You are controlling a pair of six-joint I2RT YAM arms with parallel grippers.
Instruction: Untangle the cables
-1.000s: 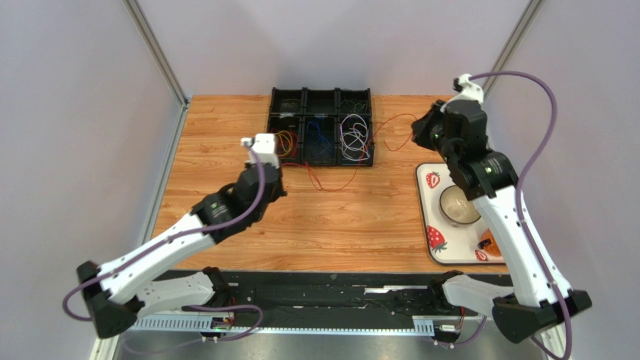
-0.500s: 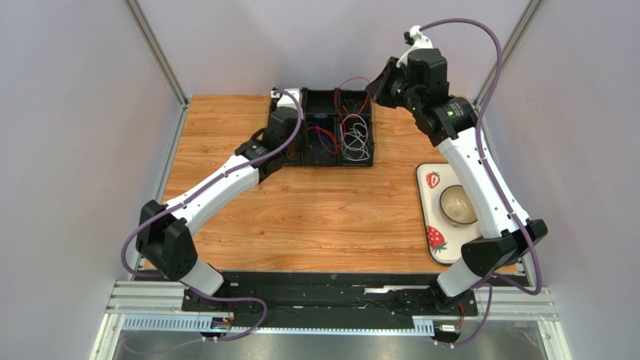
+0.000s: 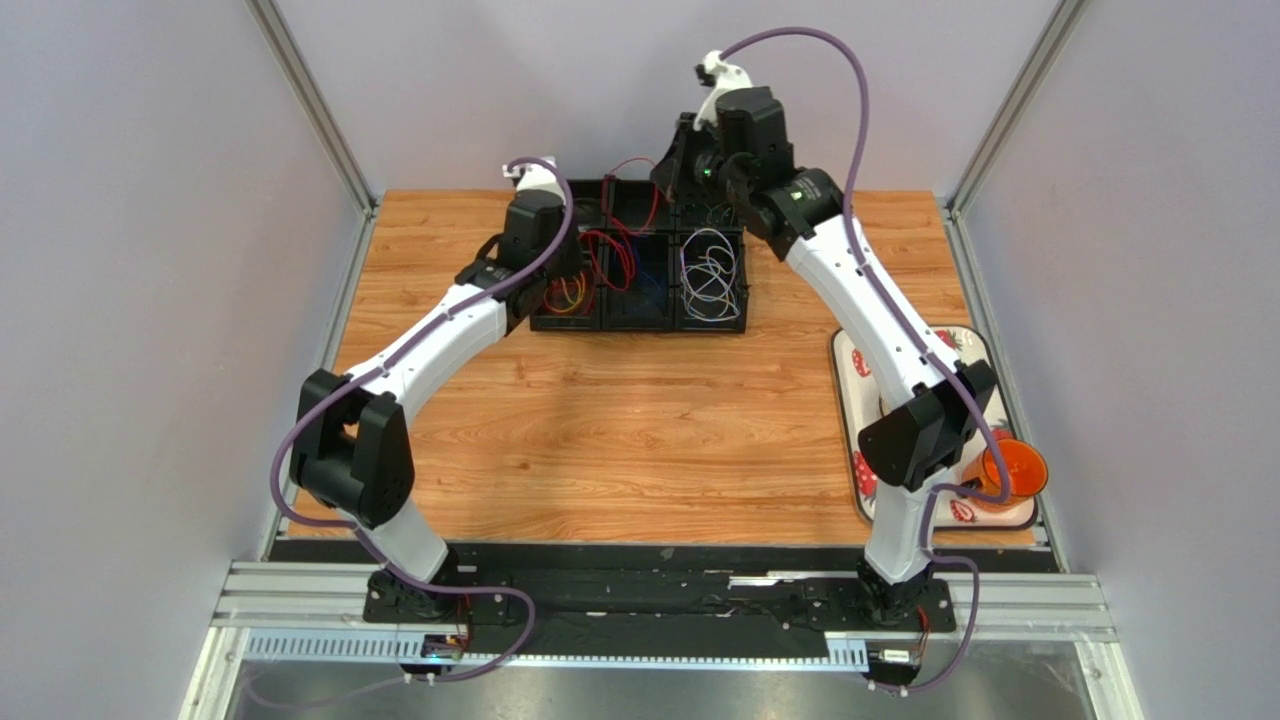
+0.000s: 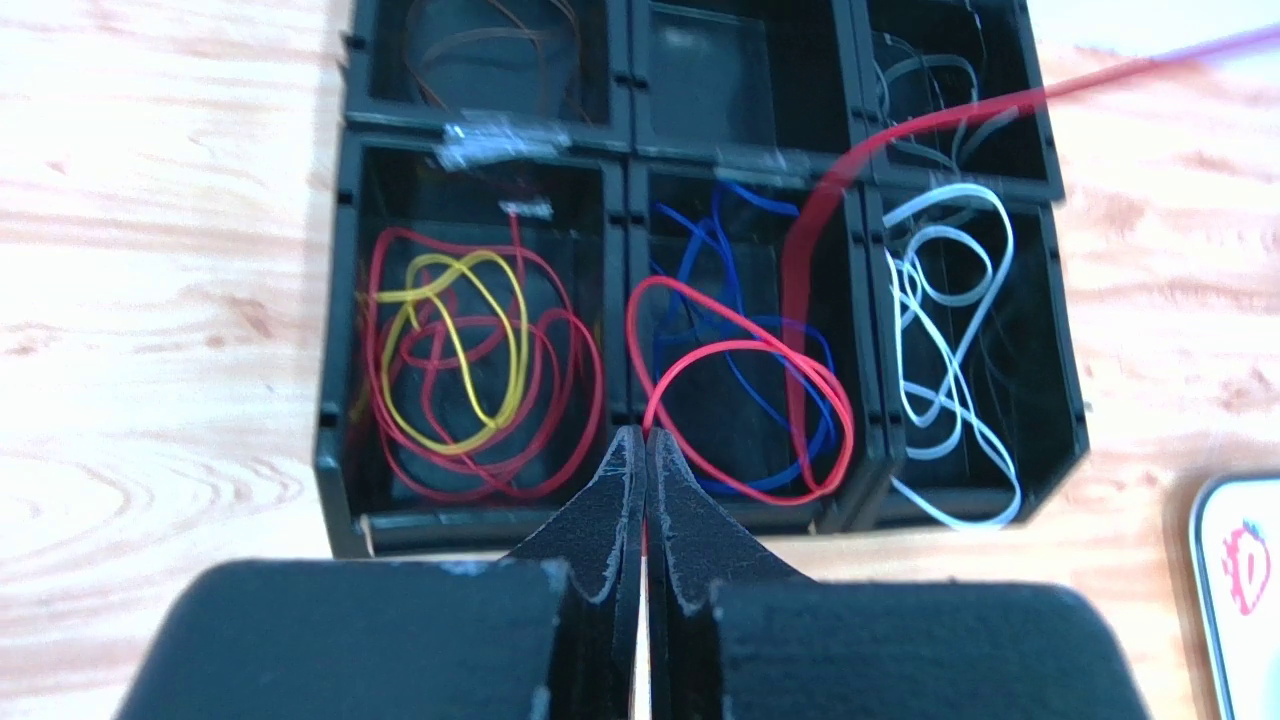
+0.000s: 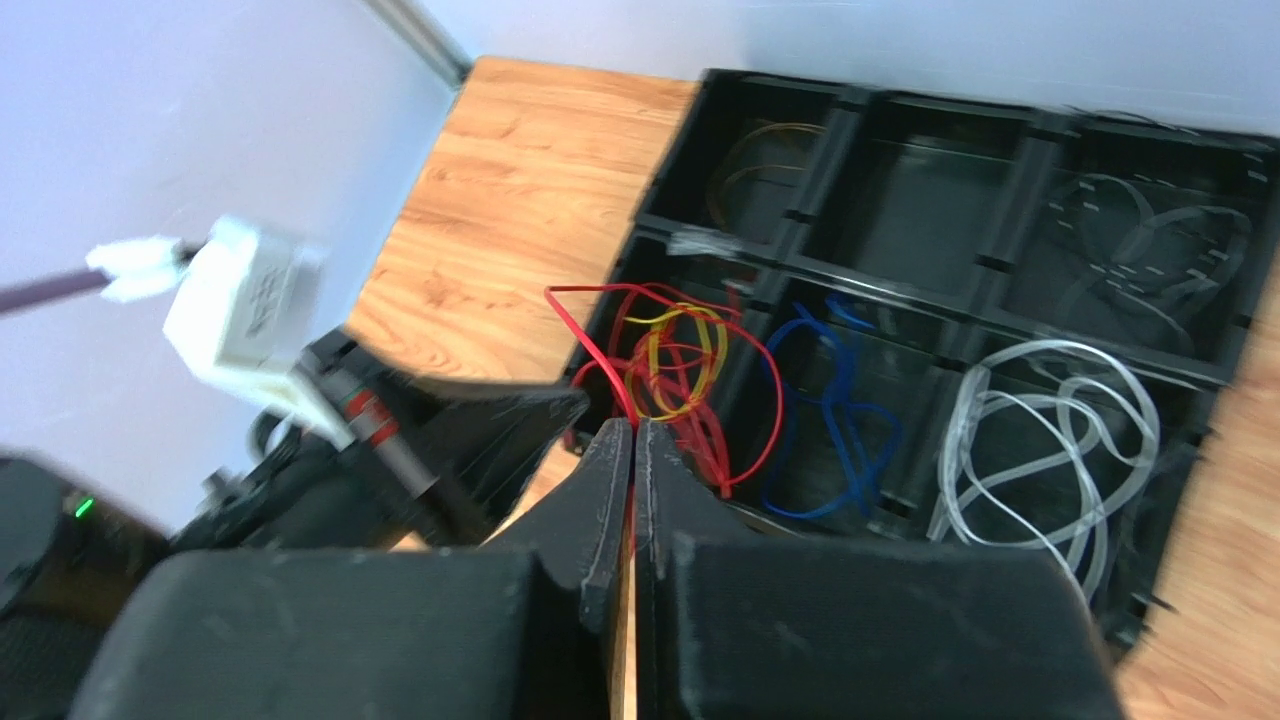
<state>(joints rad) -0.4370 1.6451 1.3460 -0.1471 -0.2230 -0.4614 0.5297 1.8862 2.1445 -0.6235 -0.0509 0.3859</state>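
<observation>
Relation that matters: the red cable (image 4: 796,270) runs from the right gripper (image 5: 631,435) down and forward into the tray (image 4: 619,285). It forms a loop in the near middle compartment, over a blue cable (image 4: 747,198). Long axis is a slant, high at the right fingers, low at the loop. Right fingers are together, with the red strand leading into their tips. It reads as pinched, though the wire is too thin to be sure. The left gripper (image 4: 646,443) is pressed closed too, the red cable seen between its fingers. Its tips hover over the tray's near wall, at the divider between two near compartments. From them the red loop lies just ahead and a bit right. A red and yellow bundle of cables (image 4: 466,368) lies just ahead and left. Nearer the loop is the left arm (image 5: 436,435); the right arm (image 3: 842,285) has the raised part.

Judgement: next move is pulling the red free of the blue, so the pull should follow the strand's slant. Left fingers would have to part before pinning or picking anything else. Snag risk at the divider walls, and blue may ride up.

Surface: flat wood table (image 3: 631,435), tray sits on it. Room is tight: both wrists crowd over the tray, left arm just left of the right fingers, booth walls (image 3: 496,90) close behind.
</observation>
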